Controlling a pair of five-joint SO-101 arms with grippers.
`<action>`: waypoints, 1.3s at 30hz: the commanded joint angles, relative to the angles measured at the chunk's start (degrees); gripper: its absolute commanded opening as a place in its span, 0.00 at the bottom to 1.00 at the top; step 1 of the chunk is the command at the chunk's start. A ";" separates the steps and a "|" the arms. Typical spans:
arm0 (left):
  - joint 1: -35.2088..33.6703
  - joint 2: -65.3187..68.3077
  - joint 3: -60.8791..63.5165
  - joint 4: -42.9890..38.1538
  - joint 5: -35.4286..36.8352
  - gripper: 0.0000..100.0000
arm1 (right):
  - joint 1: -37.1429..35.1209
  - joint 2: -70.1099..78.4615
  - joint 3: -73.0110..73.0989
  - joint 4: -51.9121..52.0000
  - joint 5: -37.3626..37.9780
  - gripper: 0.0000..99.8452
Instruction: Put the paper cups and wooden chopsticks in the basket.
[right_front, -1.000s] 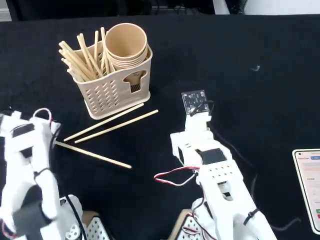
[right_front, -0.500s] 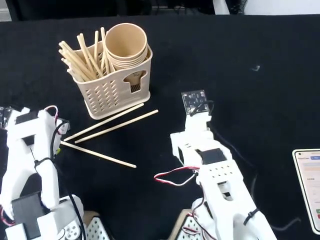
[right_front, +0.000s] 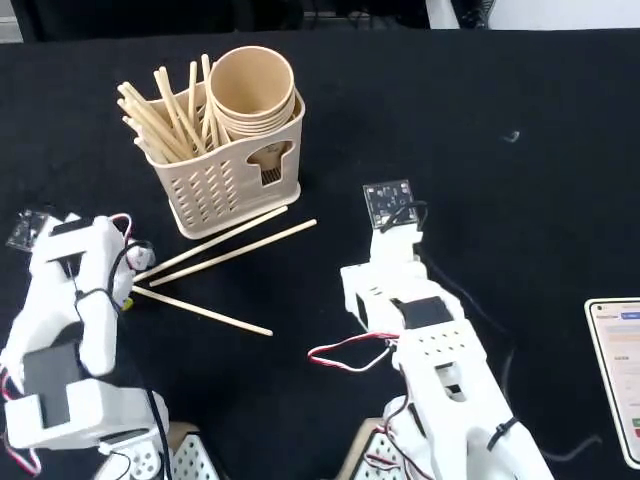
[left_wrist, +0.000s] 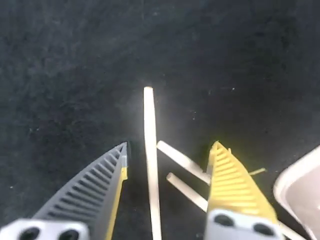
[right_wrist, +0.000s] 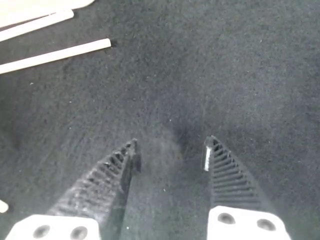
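Left gripper (left_wrist: 170, 146) is spread wide with 1 loose chopstick (left_wrist: 149, 150) running between the jaws, nearer the grey one, close to the stick's end. The other 2 chopsticks (right_front: 210, 243) lie just beside it on the black cloth (right_front: 520, 90), in front of the basket (right_front: 225, 185) that already holds the cups (right_front: 252, 85). I'd centre on that 1 stick and get low before closing, or the yellow jaw might snag a neighbour. Right gripper (right_wrist: 170, 147) sits open over bare cloth, holding nothing
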 joint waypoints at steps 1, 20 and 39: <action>0.40 6.42 -4.53 -0.35 0.53 0.26 | -0.62 -1.98 -0.31 -0.97 -0.35 0.22; 0.66 1.41 -6.81 3.60 -3.16 0.03 | -0.62 -1.98 -0.22 -0.97 -0.35 0.22; 0.48 -5.63 -7.16 13.54 -12.04 0.09 | -0.70 -2.15 -0.22 -0.97 0.35 0.22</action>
